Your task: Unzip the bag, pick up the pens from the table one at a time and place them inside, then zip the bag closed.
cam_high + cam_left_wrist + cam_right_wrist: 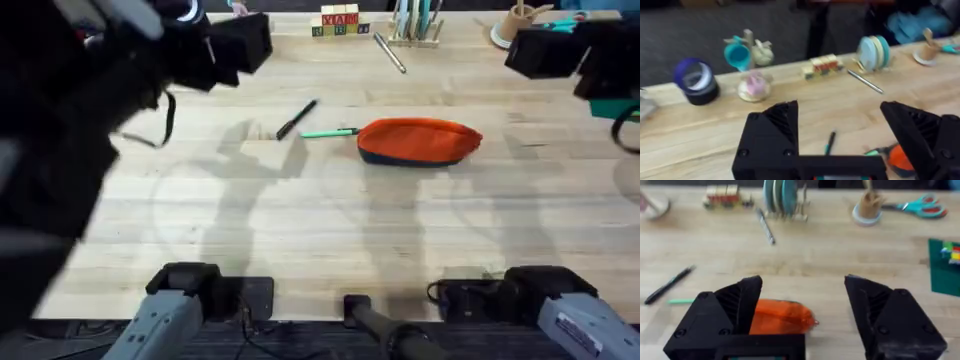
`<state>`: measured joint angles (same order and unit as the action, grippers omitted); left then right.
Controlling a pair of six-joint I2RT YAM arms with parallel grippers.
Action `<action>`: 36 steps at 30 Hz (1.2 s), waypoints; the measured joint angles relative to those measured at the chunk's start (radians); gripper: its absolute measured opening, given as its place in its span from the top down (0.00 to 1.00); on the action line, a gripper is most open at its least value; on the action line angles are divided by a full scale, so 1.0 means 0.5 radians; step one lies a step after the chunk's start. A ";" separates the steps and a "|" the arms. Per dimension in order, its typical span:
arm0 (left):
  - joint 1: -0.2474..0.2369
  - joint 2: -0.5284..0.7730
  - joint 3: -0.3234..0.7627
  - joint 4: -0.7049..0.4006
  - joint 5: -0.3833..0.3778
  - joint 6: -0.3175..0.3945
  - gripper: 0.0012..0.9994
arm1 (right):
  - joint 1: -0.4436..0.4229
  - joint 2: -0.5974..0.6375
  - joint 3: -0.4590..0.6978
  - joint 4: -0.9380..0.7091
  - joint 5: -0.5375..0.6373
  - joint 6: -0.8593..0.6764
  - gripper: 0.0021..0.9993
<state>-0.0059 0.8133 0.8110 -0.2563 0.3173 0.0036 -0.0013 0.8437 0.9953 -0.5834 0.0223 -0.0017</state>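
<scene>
Orange fabric over a dark navy base marks the single bag [420, 142], lying flat on the pale wooden surface [330, 240] a little right of centre, its long axis running side to side. Three pens are on the surface. The black pen [297, 119] lies at a slant just left of the bag, the thin green pen [329, 132] lies level with one end close against the bag's left tip, and the two nearly meet near the black pen's lower end. The silver-grey pen [389, 53] lies well apart, up near the far edge beside a small rack of discs [415, 25] and a row of lettered blocks [339, 24]. Both arms are raised above the surface. The left gripper [840, 127], seen from its wrist camera, has its jaws spread wide with nothing between them, the black pen and the bag's end showing below. The right gripper [802, 305] likewise hangs with its jaws wide and empty, the bag under its left finger. The near half of the surface, between the bag and the two arm bases, is bare wood, and there is open room to the bag's right. Teal-handled scissors [920, 206] and a green mat [944, 266] sit toward the far right edge.
</scene>
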 joint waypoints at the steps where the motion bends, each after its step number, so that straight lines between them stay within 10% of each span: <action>1: 0.000 0.076 0.078 -0.061 0.041 0.001 0.01 | 0.000 0.057 0.074 -0.064 -0.018 0.000 0.00; 10: 0.000 0.624 0.610 -0.482 0.490 0.120 0.01 | 0.000 0.409 0.603 -0.590 -0.114 -0.019 0.00; 21: -0.030 0.816 0.734 -1.027 1.013 0.909 0.01 | 0.000 0.450 0.688 -0.756 -0.288 -0.117 0.00; 36: -0.634 0.823 0.734 -1.344 0.917 2.045 0.01 | 0.000 0.450 0.689 -0.779 -0.301 -0.118 0.00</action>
<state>-0.3227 1.2247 1.1782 -0.9282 0.7760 1.0260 -0.0013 1.0687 1.3396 -0.9730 -0.1284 -0.0608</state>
